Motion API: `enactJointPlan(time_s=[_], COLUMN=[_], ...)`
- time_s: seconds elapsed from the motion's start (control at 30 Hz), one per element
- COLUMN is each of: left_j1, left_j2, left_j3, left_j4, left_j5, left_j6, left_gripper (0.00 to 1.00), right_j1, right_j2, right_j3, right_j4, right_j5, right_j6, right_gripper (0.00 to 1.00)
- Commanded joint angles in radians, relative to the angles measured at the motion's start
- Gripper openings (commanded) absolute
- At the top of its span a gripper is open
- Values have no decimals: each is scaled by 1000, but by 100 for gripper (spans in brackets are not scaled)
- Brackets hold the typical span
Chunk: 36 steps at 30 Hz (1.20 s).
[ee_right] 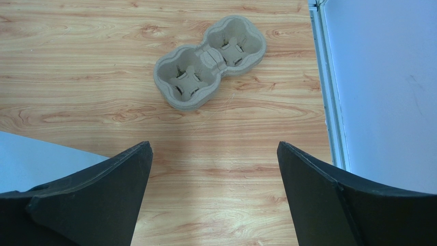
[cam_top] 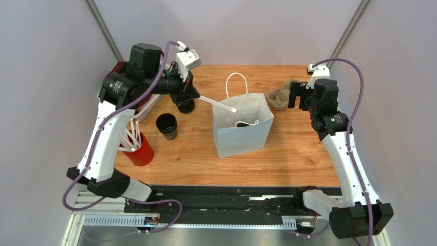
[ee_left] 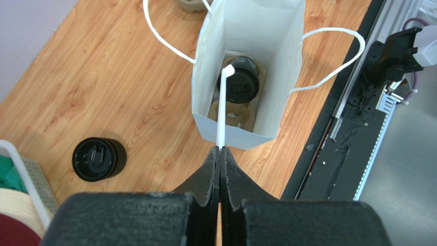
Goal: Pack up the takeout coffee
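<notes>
Your left gripper [ee_left: 220,151] has its jaws pressed together on a white straw [ee_left: 221,107]. It pinches the near end, so the free end reaches over the rim of the pale-blue paper bag [ee_left: 232,136] and down toward the black-lidded cup [ee_left: 241,82] standing inside. That long hold seems meant to let you steer the straw in without bringing the wrist into the bag's mouth.

The takeout coffee [ee_left: 98,159] is already in the bag, and an open black cup stands upright on the tabletop [cam_top: 297,154]. It is left of the bag and well apart from it, near the red cup of straws [cam_top: 141,152].

Your right gripper [ee_right: 214,144] hangs with its jaws wide apart, holding nothing, above bare wood just short of the grey pulp cup tray [ee_right: 210,61].

Mind the bag's thin walls and the looped handles [ee_left: 332,29] flanking the opening. The mouth is narrow, and a nudge could probably tip or slide the bag. Open wood in front of the bag, and between bag and open cup, gives you room to approach.
</notes>
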Motion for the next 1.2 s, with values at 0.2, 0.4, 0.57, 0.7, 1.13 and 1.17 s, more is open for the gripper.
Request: enactJointPlan(time_s=[0.2,0.4,0.57,0.7,1.13,1.17], left_j1=[-102,-142,-162,-180,-240,-243], left_j2=[105,140,168,186,287,295], left_j3=[68,66,68,66,65,65], left_j4=[-40,-53,-48,-42,-31,-31], left_j5=[-132,-200,-223,-217,-211,-211], left_j6=[49,60,58,58,55,57], left_gripper=[0,0,0,0,0,0], right_j1=[-13,-13,-15,-13,-15,-13], right_j2=[-4,-4,-6,-6,-11,-9], right_j3=[-1,-2,-2,-2,-2,-2], right_j4=[48,48,48,46,49,48], right_j5=[-12,-18,-19,-21,-30,-31], right_j6=[14,9,11,9,8,8], right_gripper=[99,99,99,99,99,99])
